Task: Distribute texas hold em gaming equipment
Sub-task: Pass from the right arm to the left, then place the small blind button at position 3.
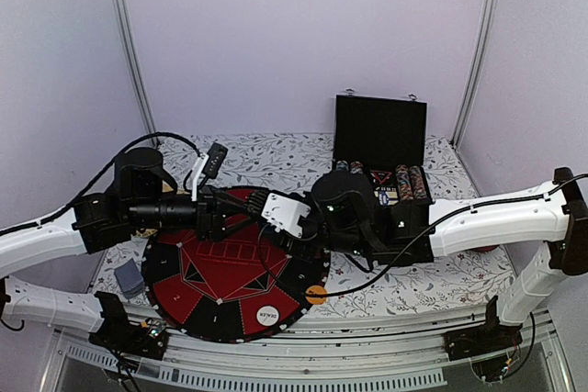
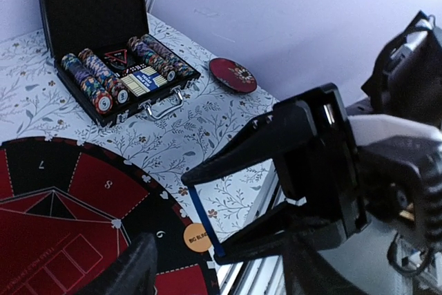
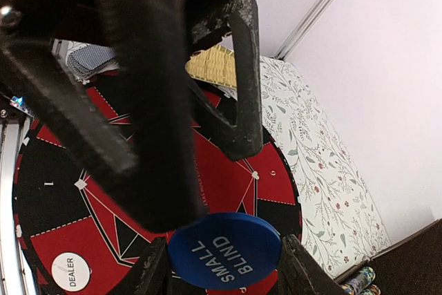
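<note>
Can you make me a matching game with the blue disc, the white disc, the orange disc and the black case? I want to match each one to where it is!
Things:
1. blue SMALL BLIND disc
2. white DEALER disc
3. orange BIG BLIND disc
4. black chip case

Places:
A. standing open at the far side, chips inside
B. lying flat on the round mat
C. between the fingers of the right gripper
D. at the mat's rim, partly on the flowered cloth

Pairs: 1-C, 2-B, 3-D, 4-A
</note>
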